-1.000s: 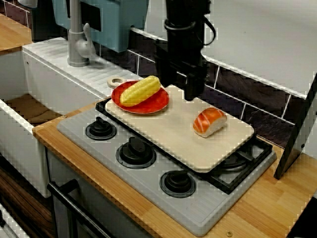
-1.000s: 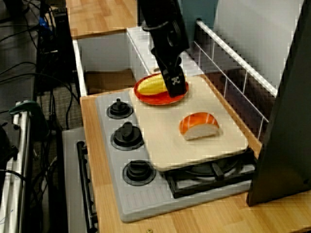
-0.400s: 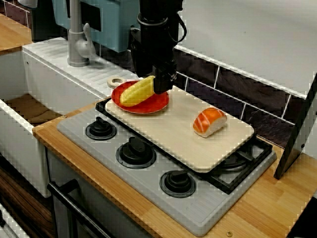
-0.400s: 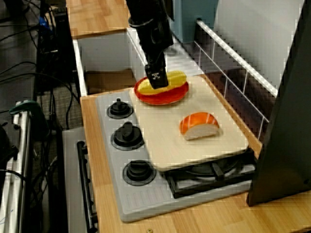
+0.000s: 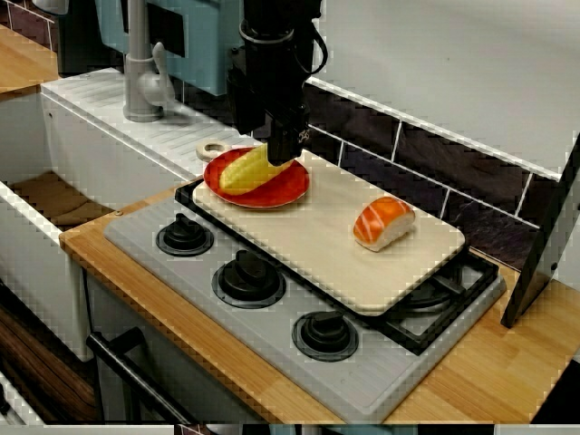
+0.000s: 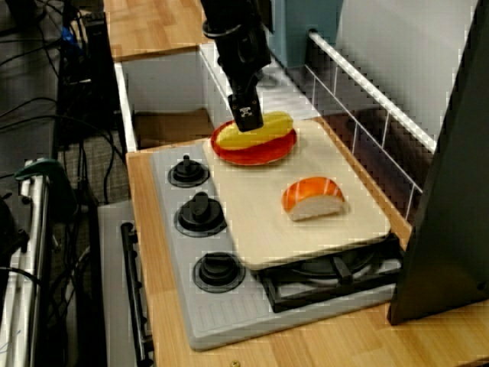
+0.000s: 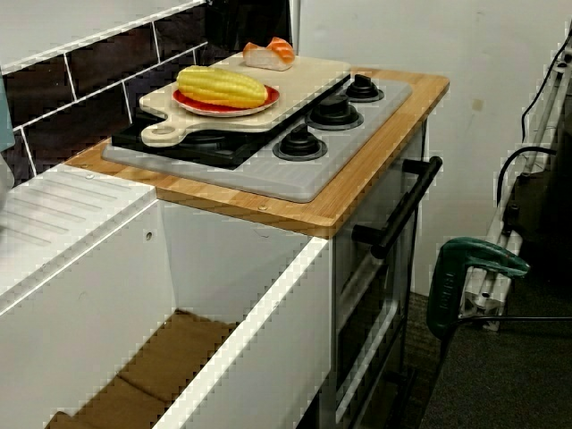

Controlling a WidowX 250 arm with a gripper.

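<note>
grey hob (image 5: 362, 381) w/ pale cutting board (image 5: 344, 245) across its far burners. gripper (image 5: 283, 152) points down at the right end of the corn (image 5: 240, 172), v. close or touching. its jaws are wide apart. red plate (image 5: 281, 192) on board's left end, corn lying on it. sushi piece (image 5: 382, 223) well apart. corn prob. light, stiff plastic, smooth & round, may roll. best pinched across its width nr the middle.
</note>
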